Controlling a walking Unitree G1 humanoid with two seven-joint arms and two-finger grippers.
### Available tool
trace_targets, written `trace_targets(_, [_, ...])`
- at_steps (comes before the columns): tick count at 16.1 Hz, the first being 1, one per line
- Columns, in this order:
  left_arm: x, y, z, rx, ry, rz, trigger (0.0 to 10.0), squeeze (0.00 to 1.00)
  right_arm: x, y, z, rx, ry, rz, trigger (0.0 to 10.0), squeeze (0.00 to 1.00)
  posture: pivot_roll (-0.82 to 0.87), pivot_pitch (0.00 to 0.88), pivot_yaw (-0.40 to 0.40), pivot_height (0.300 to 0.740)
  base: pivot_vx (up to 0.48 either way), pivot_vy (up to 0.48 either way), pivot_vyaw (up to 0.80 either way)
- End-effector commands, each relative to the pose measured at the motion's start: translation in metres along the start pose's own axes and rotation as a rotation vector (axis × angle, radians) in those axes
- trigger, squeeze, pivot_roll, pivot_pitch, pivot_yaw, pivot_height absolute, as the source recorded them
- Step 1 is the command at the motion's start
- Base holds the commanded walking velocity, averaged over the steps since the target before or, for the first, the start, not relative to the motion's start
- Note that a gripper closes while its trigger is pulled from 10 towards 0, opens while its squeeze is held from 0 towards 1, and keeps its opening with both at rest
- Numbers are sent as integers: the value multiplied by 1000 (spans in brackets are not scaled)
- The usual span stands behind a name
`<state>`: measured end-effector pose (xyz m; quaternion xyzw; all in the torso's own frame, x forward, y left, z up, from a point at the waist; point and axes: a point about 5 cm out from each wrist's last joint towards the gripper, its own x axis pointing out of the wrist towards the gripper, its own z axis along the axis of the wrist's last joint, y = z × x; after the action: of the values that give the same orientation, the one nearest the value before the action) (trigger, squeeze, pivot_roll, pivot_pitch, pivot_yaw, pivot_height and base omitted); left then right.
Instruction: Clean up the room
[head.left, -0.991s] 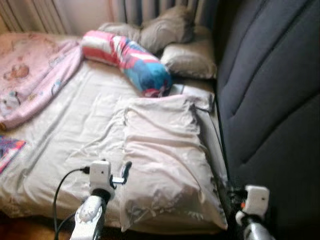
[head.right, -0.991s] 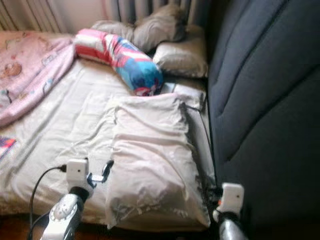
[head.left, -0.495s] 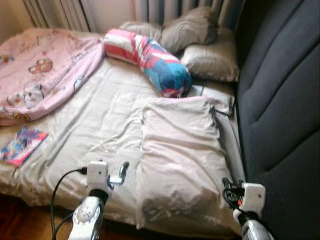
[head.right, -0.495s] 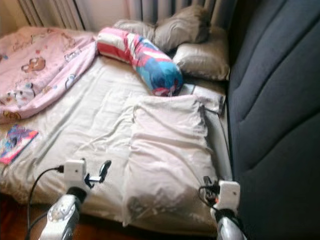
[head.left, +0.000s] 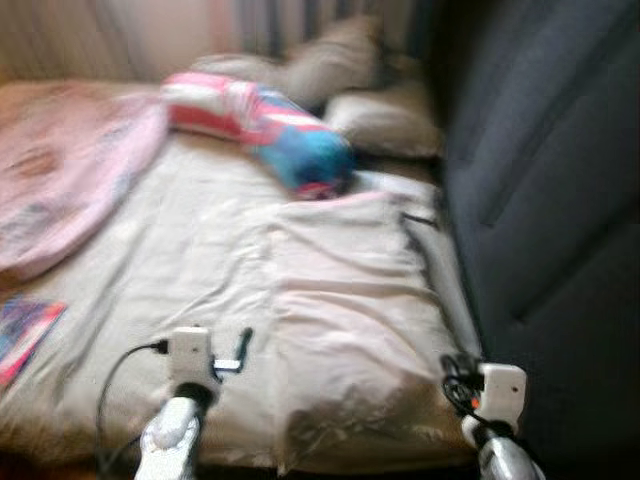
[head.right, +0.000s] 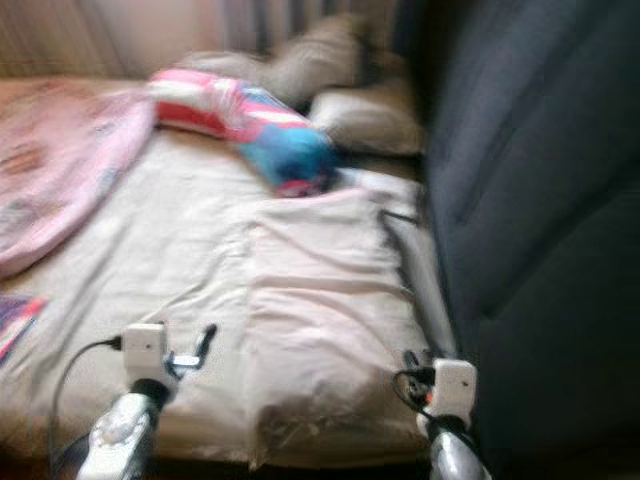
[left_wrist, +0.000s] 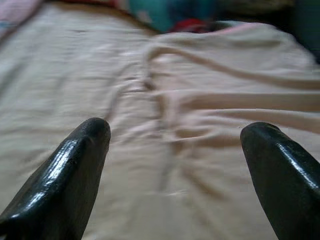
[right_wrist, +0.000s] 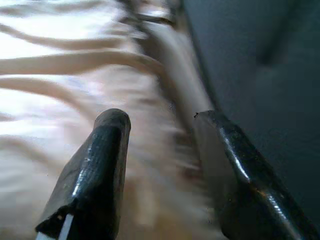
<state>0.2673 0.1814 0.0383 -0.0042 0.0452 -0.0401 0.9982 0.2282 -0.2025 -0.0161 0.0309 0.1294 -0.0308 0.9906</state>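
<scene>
Left eye view, blurred: we stand at the near edge of the bed (head.left: 150, 250), and the large pale pillow (head.left: 350, 330) lies right in front of us, on the sheet, along the bed's right side. At its far end rests a red, white and blue bolster (head.left: 265, 125), with grey pillows (head.left: 385, 120) behind it. A pink blanket (head.left: 60, 185) is heaped on the far left, and a colourful book (head.left: 20, 335) lies at the near left edge. A dark upholstered panel (head.left: 540, 200) rises on the right.

Our left gripper (left_wrist: 175, 137) hovers over the sheet just left of the pillow, fingers spread wide, holding nothing. Our right gripper (right_wrist: 160, 122) hangs at the pillow's near right corner beside the dark panel, fingers parted, nothing between them.
</scene>
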Motion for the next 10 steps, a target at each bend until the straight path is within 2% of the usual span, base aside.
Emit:
trace_targets(1, [0,-4,1,-5,-5,-20,10000,0,-2,-5,-2,7,6,-23,10000,0,3,125,0,740,0,0,0])
trace_targets(6, [1,-4,0,-4,3,-10,10000,0,1,-5,2,5,-8,-18,10000,0,1,118,-2,740,0,0,0])
trace_targets(10, [-3,4,-11,-13,41,58,10000,0,4,0,9,6,-36,43,10000,0,-17,112,-16,740,0,0,0])
